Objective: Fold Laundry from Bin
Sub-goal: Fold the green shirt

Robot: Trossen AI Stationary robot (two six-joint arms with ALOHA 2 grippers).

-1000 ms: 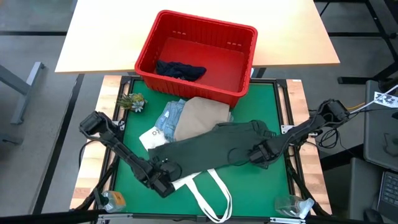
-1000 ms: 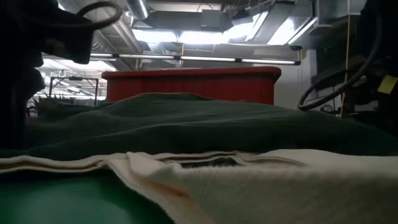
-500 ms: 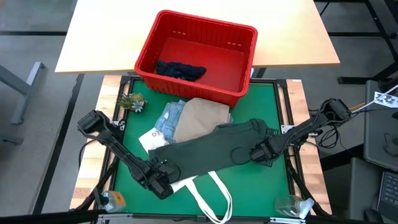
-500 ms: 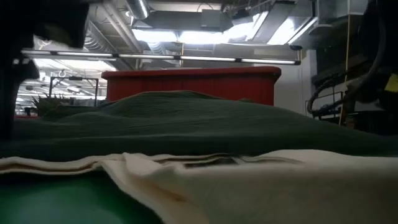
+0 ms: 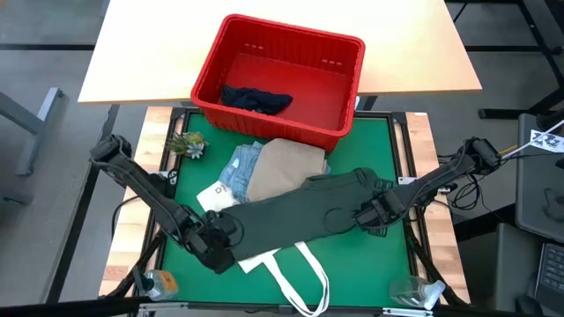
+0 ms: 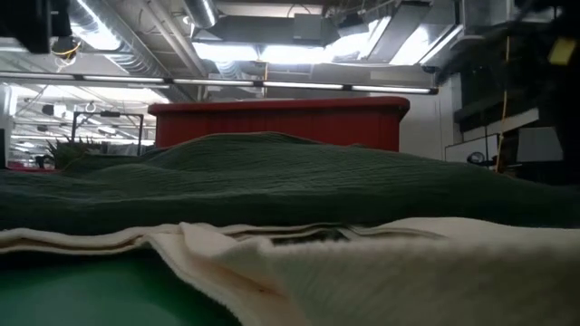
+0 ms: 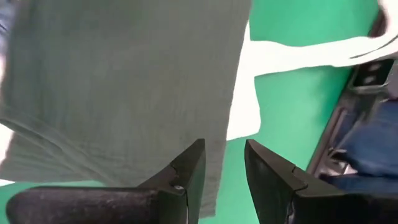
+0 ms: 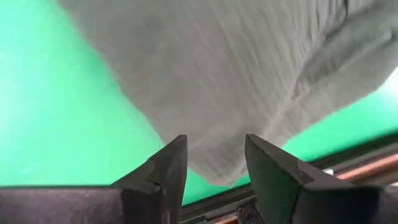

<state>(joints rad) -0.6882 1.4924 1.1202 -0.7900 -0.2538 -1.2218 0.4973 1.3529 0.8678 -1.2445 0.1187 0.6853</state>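
Note:
A dark olive shirt (image 5: pixel 300 211) lies spread across the green mat, over a white tote bag (image 5: pixel 291 264); in the low view the shirt (image 6: pixel 272 181) is a long hump behind the tote bag (image 6: pixel 408 263). My left gripper (image 5: pixel 220 242) is part open above its left end and my right gripper (image 5: pixel 374 213) above its right end. Beige cloth (image 5: pixel 282 167) and light jeans (image 5: pixel 240 167) lie between the shirt and the red bin (image 5: pixel 344 53). Dark navy shorts (image 5: pixel 256 99) rest on the bin's floor. My left gripper has nothing between its two fingers, which slant down from the table's near left. The cloth spreads away below the fingers. One layer or several, I cannot tell. My right gripper has nothing between its two fingers, which point down from above. The cloth lies on the mat below the fingers. The mat shows on both sides.
A small plant (image 5: pixel 187 143) stands at the mat's far left corner. Clear plastic bottles lie at the near left (image 5: pixel 159 283) and near right (image 5: pixel 414 291). The bin rests partly on a light wooden table (image 5: pixel 150 53) beyond the mat.
Both grippers have risen, each staying part open and empty above its end of the shirt. The left arm has swung up and left the low view. The shirt has stayed lying on the mat, with its near edge and the tote showing as before.

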